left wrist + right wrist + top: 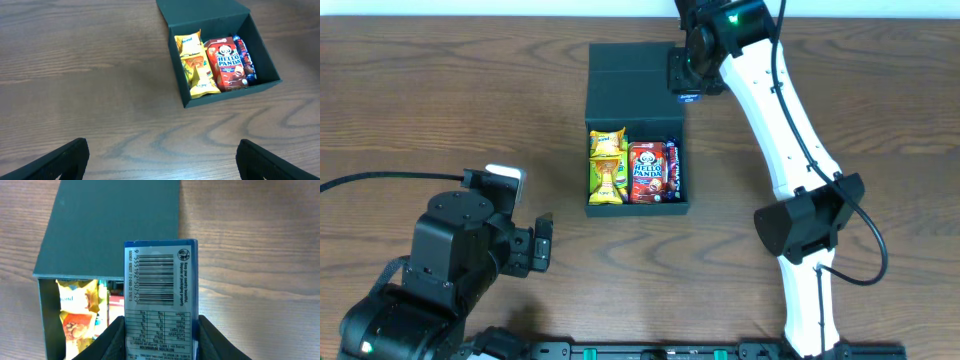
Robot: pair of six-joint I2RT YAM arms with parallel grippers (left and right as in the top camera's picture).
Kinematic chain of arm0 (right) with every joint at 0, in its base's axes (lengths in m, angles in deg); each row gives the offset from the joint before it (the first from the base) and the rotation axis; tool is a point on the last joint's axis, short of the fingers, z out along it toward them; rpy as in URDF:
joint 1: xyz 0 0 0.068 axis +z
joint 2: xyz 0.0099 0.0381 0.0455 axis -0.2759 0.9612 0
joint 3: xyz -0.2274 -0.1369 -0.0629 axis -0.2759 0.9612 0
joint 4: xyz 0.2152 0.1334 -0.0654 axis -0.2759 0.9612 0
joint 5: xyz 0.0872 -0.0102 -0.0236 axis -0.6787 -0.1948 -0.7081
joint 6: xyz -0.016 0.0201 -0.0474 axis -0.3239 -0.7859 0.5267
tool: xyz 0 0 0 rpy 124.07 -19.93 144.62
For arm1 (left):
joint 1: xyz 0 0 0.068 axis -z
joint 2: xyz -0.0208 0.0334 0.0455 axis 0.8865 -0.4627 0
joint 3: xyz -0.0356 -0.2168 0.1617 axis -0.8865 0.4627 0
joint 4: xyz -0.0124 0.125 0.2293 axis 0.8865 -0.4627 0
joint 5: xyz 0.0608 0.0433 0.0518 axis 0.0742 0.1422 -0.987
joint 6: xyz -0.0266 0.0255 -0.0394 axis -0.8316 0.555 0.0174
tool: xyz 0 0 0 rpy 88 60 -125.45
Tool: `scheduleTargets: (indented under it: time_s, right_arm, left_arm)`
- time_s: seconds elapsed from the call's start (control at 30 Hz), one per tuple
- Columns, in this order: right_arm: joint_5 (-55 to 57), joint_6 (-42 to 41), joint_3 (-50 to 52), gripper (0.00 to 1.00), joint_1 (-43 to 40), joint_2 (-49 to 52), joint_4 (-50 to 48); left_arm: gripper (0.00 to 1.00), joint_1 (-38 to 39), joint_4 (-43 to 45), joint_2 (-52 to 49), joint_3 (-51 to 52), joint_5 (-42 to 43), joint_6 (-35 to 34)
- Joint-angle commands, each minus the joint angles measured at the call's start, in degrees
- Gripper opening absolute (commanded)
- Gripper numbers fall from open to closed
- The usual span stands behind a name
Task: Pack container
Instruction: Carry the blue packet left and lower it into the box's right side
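Observation:
The black container (603, 205) lies open mid-table, its flap lid (630, 80) folded back at the far side. Inside lie yellow snack packets (606, 165), a red Hello Panda box (646, 172) and a dark blue packet (672, 168). The container also shows in the left wrist view (190, 102) and the right wrist view (50, 310). My right gripper (161, 335) is shut on a blue snack box (161, 285), barcode side up, held above the lid's right edge (688, 97). My left gripper (162, 160) is open and empty, near the table's front left, well short of the container.
The wooden table (440, 100) extends left and right of the container. The right arm (790, 140) reaches across the right side of the table. The left arm's body (450, 260) sits at the front left.

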Motion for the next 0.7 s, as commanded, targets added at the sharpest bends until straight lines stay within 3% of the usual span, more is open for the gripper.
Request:
scheduleTargets:
  time_s: [0.0,0.17,0.33,0.67]
  right_arm:
    - [0.00,-0.55,5.68,0.01,0.94,-3.80,-2.29]
    - [0.00,-0.52,30.42,0.01,4.07,-17.03,-18.05]
    - [0.02,-2.67,47.78,0.01,7.15,-26.21,-26.69]
    - [3.96,-9.35,66.45,0.02,12.28,-33.11,-36.20]
  left_arm:
    - [0.95,-0.09,-0.15,0.00,0.17,-0.55,-0.24]
    - [0.95,-0.09,-0.17,0.00,0.17,-0.52,-0.24]
    - [0.95,-0.09,-0.15,0.00,0.17,-0.55,-0.24]
    - [0.95,-0.09,-0.17,0.00,0.17,-0.55,-0.24]
